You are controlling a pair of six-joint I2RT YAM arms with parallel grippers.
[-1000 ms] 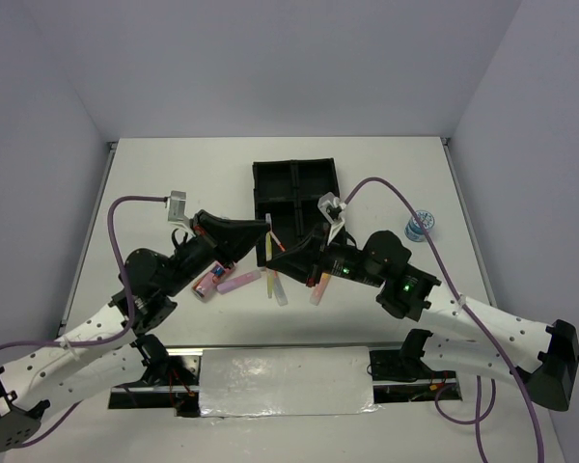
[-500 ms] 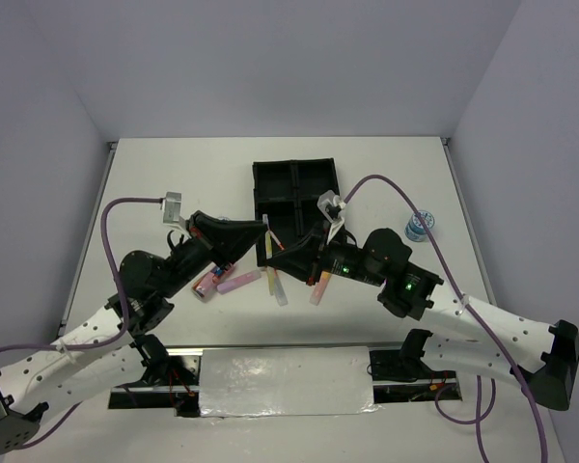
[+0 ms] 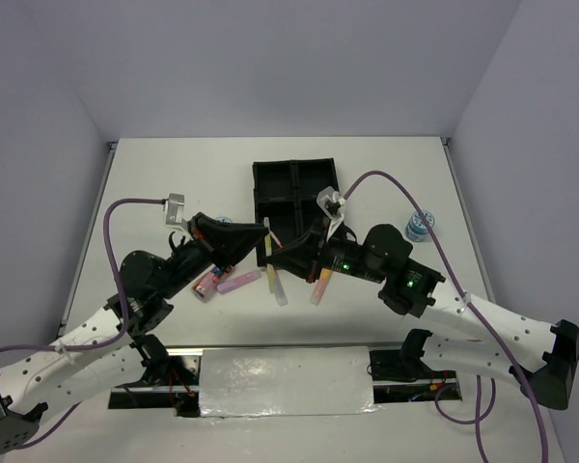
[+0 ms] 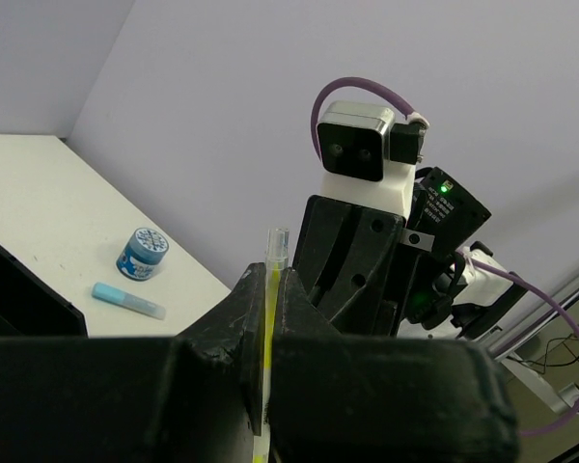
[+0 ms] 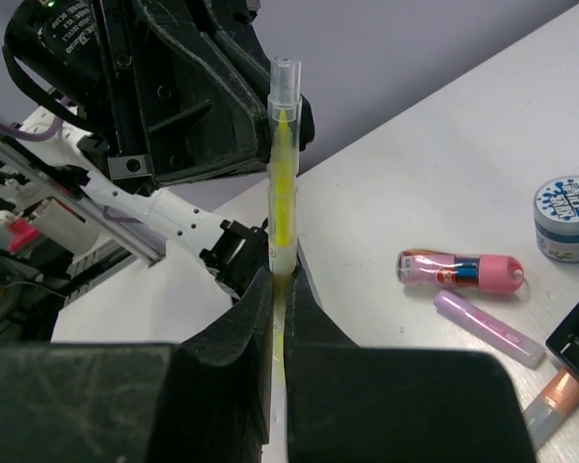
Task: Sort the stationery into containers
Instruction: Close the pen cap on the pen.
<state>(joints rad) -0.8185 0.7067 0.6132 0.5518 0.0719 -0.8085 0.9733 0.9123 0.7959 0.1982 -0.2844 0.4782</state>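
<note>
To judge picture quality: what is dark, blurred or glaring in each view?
Left wrist: the left pincer is near-black and blurred around the yellow pen. Right wrist: the right pincer is dark too, the pen sharp. Top external: even light, glare on the front plate.

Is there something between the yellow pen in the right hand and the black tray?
Nothing visible lies between; the yellow pen in the right hand is held high above the table, but the left hand crowds it.

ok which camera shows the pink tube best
Right wrist: the pink tube lies whole, close and sharp beside a purple marker. Top external shows it as a small pink speck. Left wrist misses it.
</note>
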